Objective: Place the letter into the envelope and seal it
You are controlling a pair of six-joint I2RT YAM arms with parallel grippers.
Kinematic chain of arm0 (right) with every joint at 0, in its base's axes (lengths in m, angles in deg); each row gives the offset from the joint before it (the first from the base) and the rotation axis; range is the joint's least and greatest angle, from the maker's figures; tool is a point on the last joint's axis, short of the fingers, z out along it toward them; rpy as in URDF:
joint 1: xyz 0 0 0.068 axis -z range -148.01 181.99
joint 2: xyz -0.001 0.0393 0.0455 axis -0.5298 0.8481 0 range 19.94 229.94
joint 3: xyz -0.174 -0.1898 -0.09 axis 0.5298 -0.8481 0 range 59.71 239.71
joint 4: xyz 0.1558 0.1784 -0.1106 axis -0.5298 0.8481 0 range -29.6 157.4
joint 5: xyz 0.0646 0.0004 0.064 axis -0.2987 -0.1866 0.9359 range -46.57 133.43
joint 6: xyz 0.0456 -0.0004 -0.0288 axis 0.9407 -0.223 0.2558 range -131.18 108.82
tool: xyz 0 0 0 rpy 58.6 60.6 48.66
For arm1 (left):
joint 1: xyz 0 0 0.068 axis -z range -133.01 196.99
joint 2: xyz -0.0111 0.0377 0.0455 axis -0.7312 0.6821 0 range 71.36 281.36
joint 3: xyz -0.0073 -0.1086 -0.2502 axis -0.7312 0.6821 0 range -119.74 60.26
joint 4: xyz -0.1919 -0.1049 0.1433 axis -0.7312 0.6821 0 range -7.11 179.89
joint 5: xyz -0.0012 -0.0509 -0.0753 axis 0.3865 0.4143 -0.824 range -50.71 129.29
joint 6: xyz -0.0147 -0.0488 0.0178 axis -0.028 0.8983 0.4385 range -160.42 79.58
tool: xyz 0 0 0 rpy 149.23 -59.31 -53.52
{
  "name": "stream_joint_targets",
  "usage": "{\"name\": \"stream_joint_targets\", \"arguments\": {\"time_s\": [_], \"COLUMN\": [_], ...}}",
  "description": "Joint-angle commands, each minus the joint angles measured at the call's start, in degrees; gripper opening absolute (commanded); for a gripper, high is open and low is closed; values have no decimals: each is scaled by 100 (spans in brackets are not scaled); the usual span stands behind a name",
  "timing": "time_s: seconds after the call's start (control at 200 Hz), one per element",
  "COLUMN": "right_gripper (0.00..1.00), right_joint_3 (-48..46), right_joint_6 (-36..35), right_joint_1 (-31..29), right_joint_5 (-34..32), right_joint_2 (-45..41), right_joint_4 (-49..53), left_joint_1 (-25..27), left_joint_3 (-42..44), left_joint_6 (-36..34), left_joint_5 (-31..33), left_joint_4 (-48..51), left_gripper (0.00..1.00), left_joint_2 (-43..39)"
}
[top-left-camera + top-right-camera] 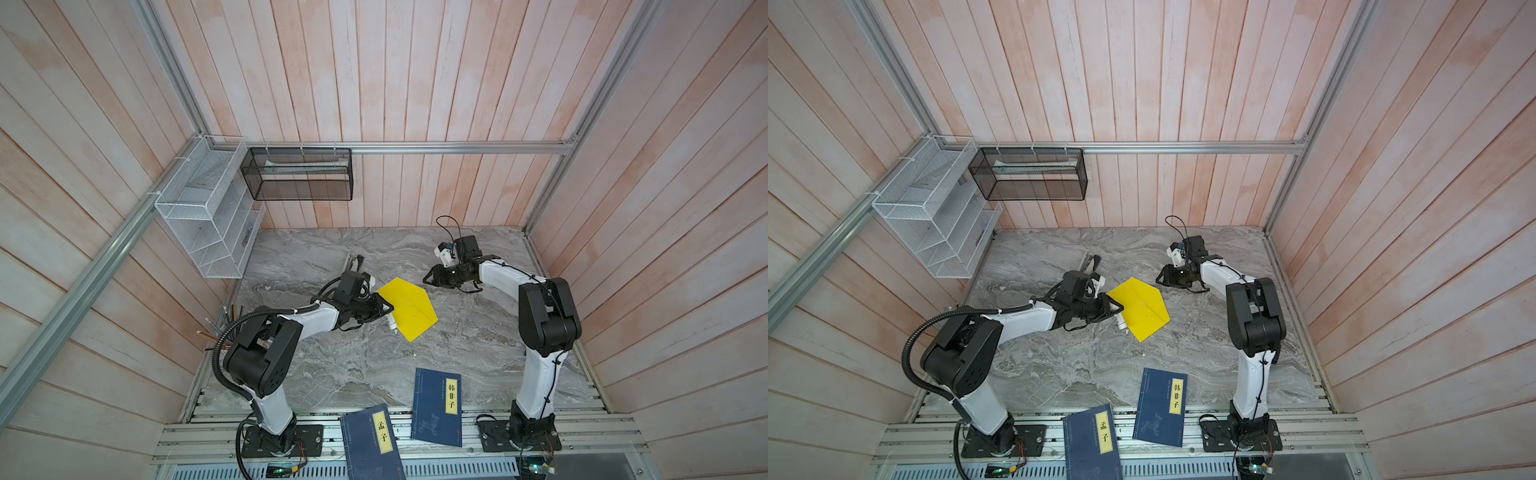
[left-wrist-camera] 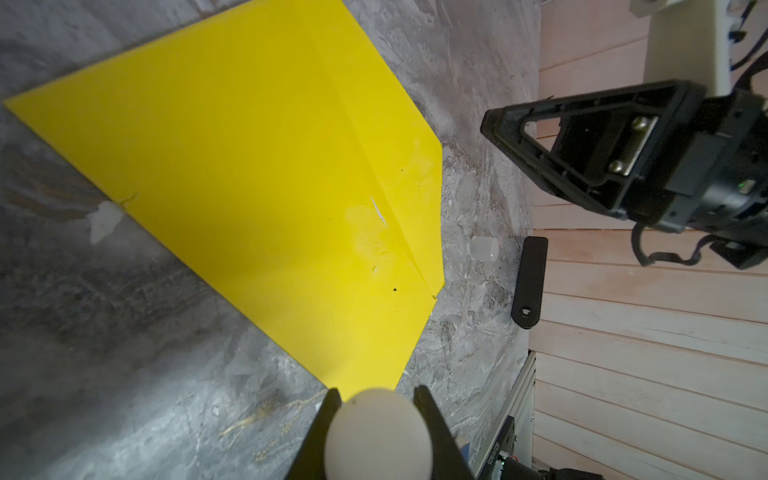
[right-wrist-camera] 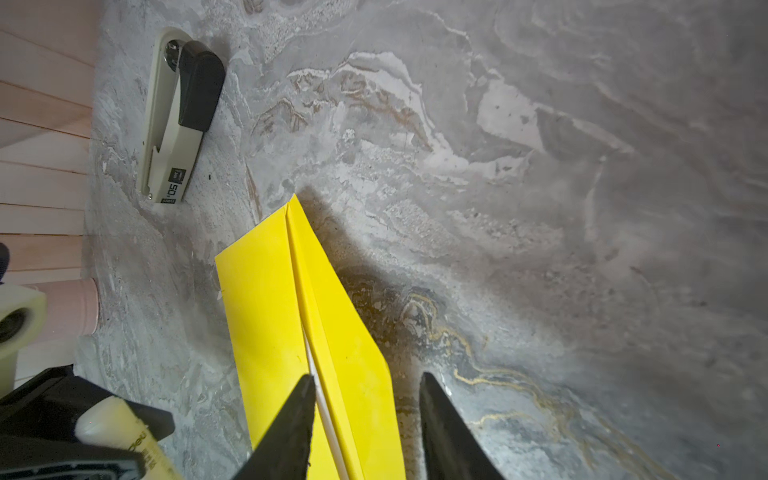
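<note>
Sealing looks to be the step in hand. The yellow envelope (image 1: 409, 309) lies flat mid-counter, its tapered flap apparently unfolded toward the right tool (image 3: 368, 376), whose jaws stand apart and empty. The letter is hidden; a white sliver (image 3: 329, 419) at the flap crease may be its edge. The left tool (image 1: 386, 308) pinches a glue stick (image 2: 376, 432) beside the envelope. Next, the flap wants folding and pressing. Grey marbled counter (image 1: 465, 340), stapler (image 3: 178, 116), blue books (image 1: 438, 405), pink plank walls.

white tube (image 2: 376, 436) blurred; front book (image 1: 370, 446) cropped below
</note>
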Motion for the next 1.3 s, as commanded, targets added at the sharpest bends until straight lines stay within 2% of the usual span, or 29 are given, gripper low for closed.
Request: {"name": "stream_joint_targets", "arguments": {"time_s": [0.0, 0.285, 0.465, 0.59, 0.83, 1.01, 1.296], "right_gripper": [44, 43, 36, 28, 0, 0, 0], "right_joint_3": [133, 15, -55, -304, -858, -1391, -2165], "right_joint_6": [-193, -204, -200, -122, 97, 324, 491], "right_joint_1": [-111, -185, -189, -198, -248, -263, -405], "right_joint_5": [208, 92, 66, 188, 158, -81, -848], "right_joint_2": [202, 419, 448, 275, -131, -713, -1615], "right_joint_4": [246, 235, 290, 104, -199, -533, -764], "left_joint_1": [15, -10, -24, -44, -109, -146, -148], "left_joint_3": [-286, -385, -359, -353, -337, -407, -629], "left_joint_6": [-34, -118, -136, -170, -280, -386, -436], "left_joint_5": [-123, -121, -130, -138, -122, -96, -290], "left_joint_4": [-210, -123, -100, -82, -109, 25, 107], "left_gripper": [0, 0, 0, 0, 0, 0, 0], "left_joint_2": [125, 185, 140, 183, 305, 385, 710]}}
